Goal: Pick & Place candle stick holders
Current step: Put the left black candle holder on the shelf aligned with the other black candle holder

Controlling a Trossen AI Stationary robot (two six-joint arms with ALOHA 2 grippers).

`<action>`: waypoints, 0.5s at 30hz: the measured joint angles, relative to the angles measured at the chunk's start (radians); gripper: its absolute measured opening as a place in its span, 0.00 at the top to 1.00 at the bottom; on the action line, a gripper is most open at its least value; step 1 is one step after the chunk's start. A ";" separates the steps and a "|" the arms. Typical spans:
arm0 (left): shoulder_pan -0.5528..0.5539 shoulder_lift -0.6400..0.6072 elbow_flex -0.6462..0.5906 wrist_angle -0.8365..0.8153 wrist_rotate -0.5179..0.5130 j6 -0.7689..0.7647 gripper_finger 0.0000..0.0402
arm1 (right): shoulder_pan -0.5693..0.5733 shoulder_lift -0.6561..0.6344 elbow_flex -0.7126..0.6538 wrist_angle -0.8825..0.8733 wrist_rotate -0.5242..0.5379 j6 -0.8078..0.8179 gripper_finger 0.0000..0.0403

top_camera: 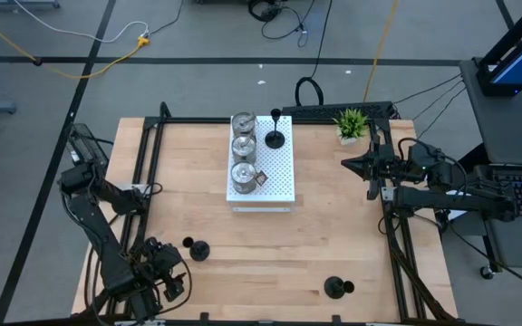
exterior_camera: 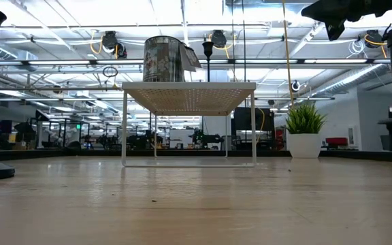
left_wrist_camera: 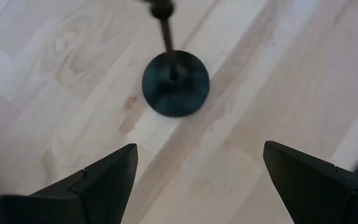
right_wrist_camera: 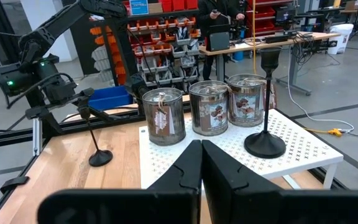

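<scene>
While the left gripper (top_camera: 172, 279) is held low over the bench's (top_camera: 315, 244) front-left corner, its two dark wedge-shaped fingers (left_wrist_camera: 98, 180) are spread wide with nothing between them. Just beside it, toward the middle of the bench, a matte black candle stick holder (top_camera: 197, 248) is seen standing upright on the pale, grained wood, its flat round base topped by a thin stem. Near the middle of the back edge, a white perforated board (top_camera: 275, 177) on thin wire legs is set; three shiny silver holders (top_camera: 243, 147), squat and cylindrical with paper labels, are lined up along its left side, and a second black holder (top_camera: 275, 138) is stood at its back-right corner. A third black holder (top_camera: 336, 288) is placed close to the front edge, right of centre. A small green plant (top_camera: 351, 124) in a white pot is found at the back-right corner. The right gripper (top_camera: 352, 164) is held above the right edge, its fingers pressed together on nothing.
</scene>
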 joint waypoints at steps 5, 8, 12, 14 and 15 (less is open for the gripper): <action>-0.010 0.000 -0.029 0.003 -0.089 -0.111 0.13 | 0.000 0.000 0.000 0.000 0.000 0.000 1.00; -0.020 0.000 -0.041 0.005 -0.161 -0.142 0.13 | 0.000 0.000 0.000 0.000 0.000 0.000 1.00; -0.023 0.000 -0.078 0.021 -0.177 -0.147 0.13 | 0.000 0.000 0.000 0.000 0.000 0.000 1.00; -0.023 0.000 -0.103 0.037 -0.184 -0.154 0.13 | 0.000 0.000 0.000 0.000 0.000 0.000 1.00; -0.023 0.000 -0.117 0.049 -0.193 -0.157 0.13 | 0.000 0.000 0.000 0.000 0.000 0.000 1.00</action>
